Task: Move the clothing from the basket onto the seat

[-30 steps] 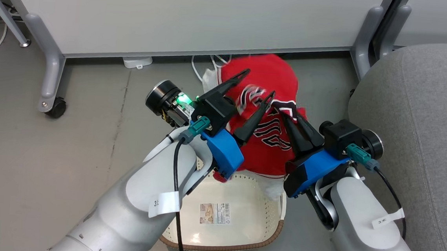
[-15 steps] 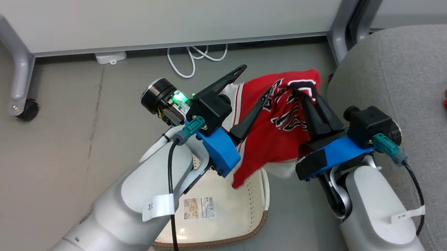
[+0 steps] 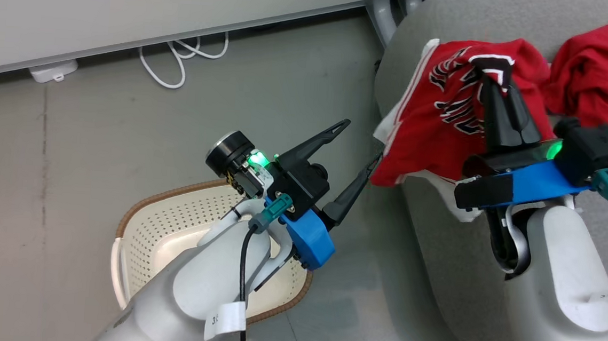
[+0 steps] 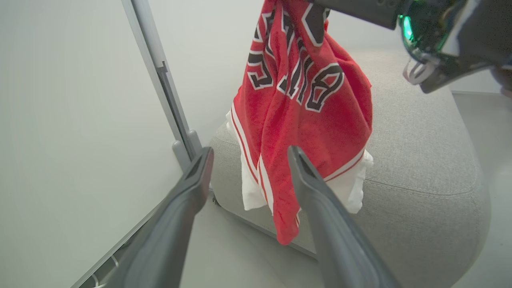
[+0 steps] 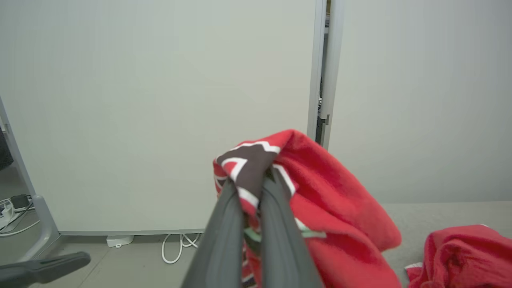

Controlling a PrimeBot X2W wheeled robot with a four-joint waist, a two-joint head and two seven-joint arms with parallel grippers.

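Head view: the right arm reaches forward over the seat. The right gripper is pinched tight on the jersey, which hangs at the seat's edge, near the plain garment lying on the cushion. The left arm is bent above the basket on the floor. The left gripper is spread wide, holding nothing.

Left wrist view: the parted fingers frame the dangling jersey.

Right wrist view: the fingers clamp a black-and-white fold of the jersey.
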